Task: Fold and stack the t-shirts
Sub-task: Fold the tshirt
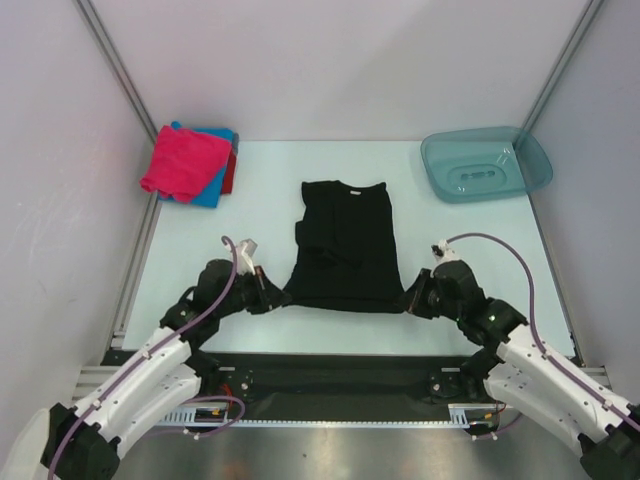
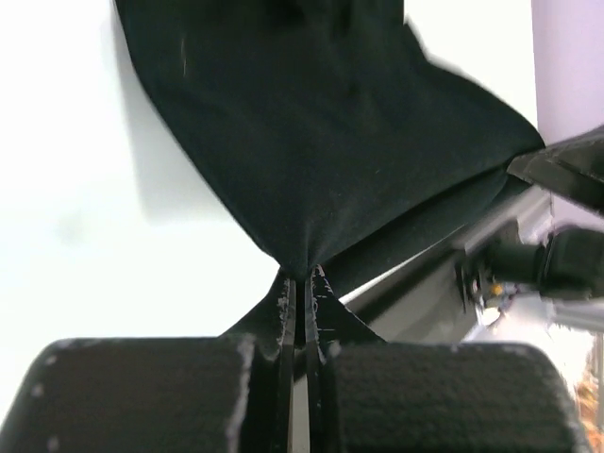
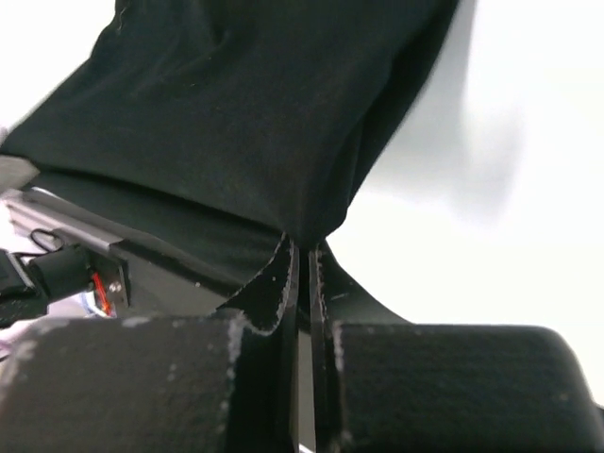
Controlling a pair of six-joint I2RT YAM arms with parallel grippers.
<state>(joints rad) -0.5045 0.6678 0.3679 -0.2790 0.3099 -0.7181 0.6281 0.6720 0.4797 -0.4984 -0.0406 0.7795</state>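
The left gripper [image 1: 272,297] and right gripper [image 1: 410,300] each pinch a near corner of the black t-shirt [image 1: 345,245] lying between them. It looks soft and floppy, so corners hold best.

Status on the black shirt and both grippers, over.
Left gripper shut on black t-shirt, near left corner. Right gripper shut on near right corner. Folded stack far left, teal basin far right, both apart from it.
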